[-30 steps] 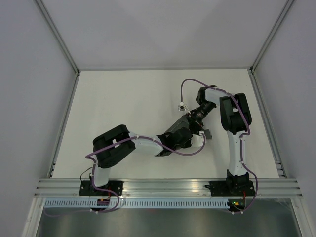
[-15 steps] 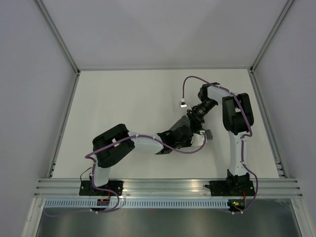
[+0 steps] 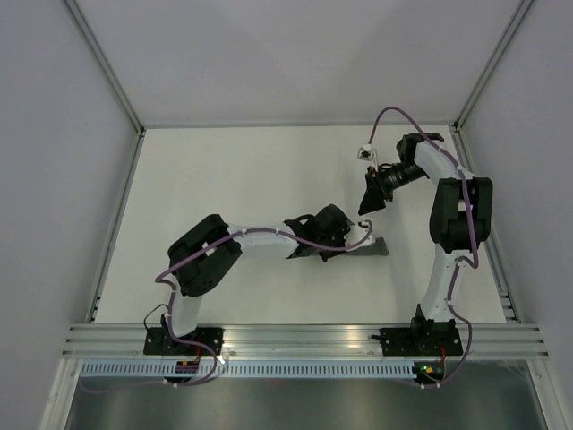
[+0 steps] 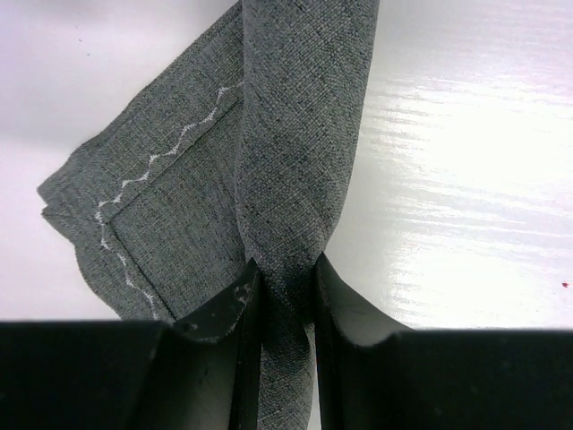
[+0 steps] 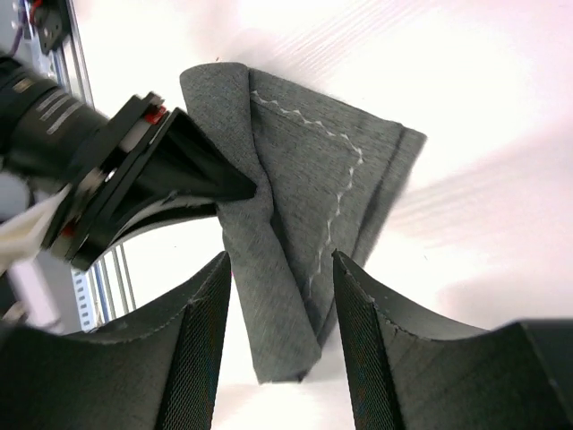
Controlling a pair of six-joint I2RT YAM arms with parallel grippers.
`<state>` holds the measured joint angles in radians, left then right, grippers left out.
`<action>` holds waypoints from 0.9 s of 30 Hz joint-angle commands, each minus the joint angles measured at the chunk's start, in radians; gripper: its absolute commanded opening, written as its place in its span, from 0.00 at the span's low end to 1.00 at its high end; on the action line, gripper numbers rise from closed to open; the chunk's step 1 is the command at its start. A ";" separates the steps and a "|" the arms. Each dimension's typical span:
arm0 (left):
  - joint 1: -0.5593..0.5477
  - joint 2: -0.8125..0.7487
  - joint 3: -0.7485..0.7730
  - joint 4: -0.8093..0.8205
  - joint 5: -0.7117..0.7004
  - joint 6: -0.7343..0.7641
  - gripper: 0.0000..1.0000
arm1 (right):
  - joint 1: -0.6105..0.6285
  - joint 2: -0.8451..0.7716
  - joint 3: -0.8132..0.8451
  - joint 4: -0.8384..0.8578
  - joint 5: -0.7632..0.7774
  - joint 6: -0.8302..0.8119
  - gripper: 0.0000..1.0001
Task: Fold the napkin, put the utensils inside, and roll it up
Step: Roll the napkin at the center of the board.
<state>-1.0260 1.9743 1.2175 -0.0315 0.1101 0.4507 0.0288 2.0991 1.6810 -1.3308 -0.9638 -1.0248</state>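
On the right half of the white table (image 3: pixel 233 179), in the top view, the napkin (image 3: pixel 369 249) lies as a narrow dark strip, gathered and folded over itself. The left gripper (image 3: pixel 340 244) grips it partway along, with the left arm stretched low across the table from its base. The left wrist view shows this gripper (image 4: pixel 286 282) pinching a raised ridge of the grey cloth (image 4: pixel 286 134): its two black fingers (image 4: pixel 235 313) are pressed against either side of the fold, with cloth filling the narrow gap between them. To the left of the ridge the napkin spreads flat into a corner, where a pale zigzag stitched line (image 4: pixel 161 161) runs just inside the hem. The right gripper (image 3: pixel 367 204) hangs farther back on the table, apart from the napkin, with its arm bent high near the right wall. In the right wrist view its fingers (image 5: pixel 201 349) are spread wide with nothing between the pads. The napkin (image 5: pixel 304 197) lies on the table beyond them, framed in the gap. The same view catches the left gripper (image 5: pixel 224 179) coming in from the left, its tips closed on the napkin's bunched edge.
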 commanded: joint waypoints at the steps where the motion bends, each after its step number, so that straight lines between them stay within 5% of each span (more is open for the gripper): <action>1: 0.056 0.083 0.063 -0.214 0.219 -0.128 0.17 | -0.069 -0.103 -0.021 0.022 -0.125 -0.052 0.55; 6: 0.127 0.198 0.224 -0.369 0.355 -0.178 0.20 | -0.136 -0.227 -0.163 0.051 -0.138 -0.152 0.55; 15: 0.230 0.342 0.421 -0.571 0.644 -0.251 0.25 | -0.110 -0.600 -0.680 0.606 0.019 -0.015 0.57; 18: 0.245 0.386 0.477 -0.627 0.691 -0.256 0.25 | -0.037 -0.730 -0.832 0.865 0.156 0.060 0.59; 27: 0.264 0.472 0.590 -0.720 0.727 -0.273 0.27 | 0.279 -0.857 -1.053 1.130 0.457 0.103 0.65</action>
<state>-0.7544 2.3642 1.8156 -0.5980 0.8551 0.2054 0.2611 1.2499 0.6559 -0.3782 -0.6231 -0.9367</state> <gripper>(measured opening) 0.289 0.647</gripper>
